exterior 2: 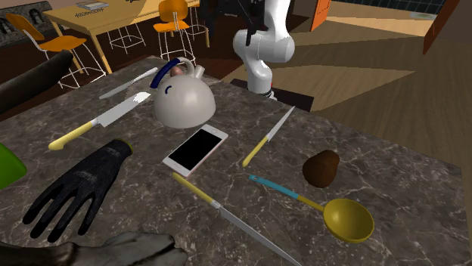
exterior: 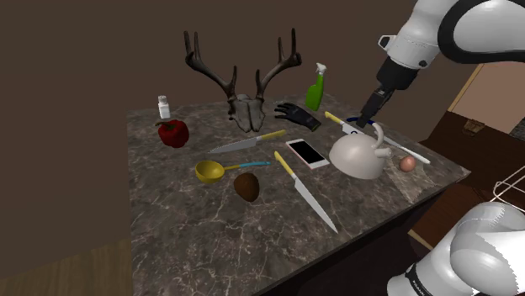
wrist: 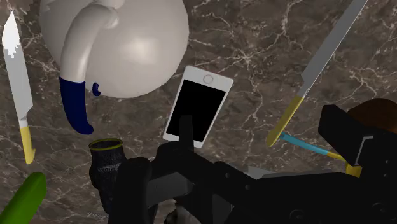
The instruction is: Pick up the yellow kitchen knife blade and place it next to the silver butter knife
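While hand [exterior: 364, 122] hangs aloft, yellow-handled knife [wrist: 17, 76] lies nearby beside kettle [exterior: 357, 156].

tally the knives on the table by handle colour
yellow-handled knives: 3
silver butter knife: 1
total: 4

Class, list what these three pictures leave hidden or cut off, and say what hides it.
Second exterior view: the spray bottle is cut off by the left edge.
Second exterior view: the antlers are cut off by the bottom edge.
Second exterior view: the egg is mostly behind the kettle.
Wrist view: the ladle has its bowl behind the hand.
Wrist view: the glove is behind the hand, all but its cuff.
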Controlling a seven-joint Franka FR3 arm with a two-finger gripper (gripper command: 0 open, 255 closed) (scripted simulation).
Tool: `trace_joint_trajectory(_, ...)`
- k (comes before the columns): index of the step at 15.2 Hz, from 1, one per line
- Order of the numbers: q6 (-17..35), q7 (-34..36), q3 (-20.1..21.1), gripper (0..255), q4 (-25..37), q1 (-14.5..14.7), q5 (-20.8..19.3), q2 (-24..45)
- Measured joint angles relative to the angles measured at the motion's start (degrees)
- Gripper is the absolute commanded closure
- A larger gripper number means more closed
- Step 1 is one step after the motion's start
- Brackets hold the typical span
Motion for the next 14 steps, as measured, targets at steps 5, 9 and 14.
trace_joint_trajectory(5, 3.26, -6.10, -1.70, 0, 2.36, 1.58, -0.70, 6.57)
trace_joint_trajectory(9, 6.89, -14.31, -3.64, 0, 6.57, 3.54, -1.20, 15.67)
trace_joint_trajectory(14, 9.87, -24.41, -5.05, 0, 13.59, 5.82, -1.04, 27.40)
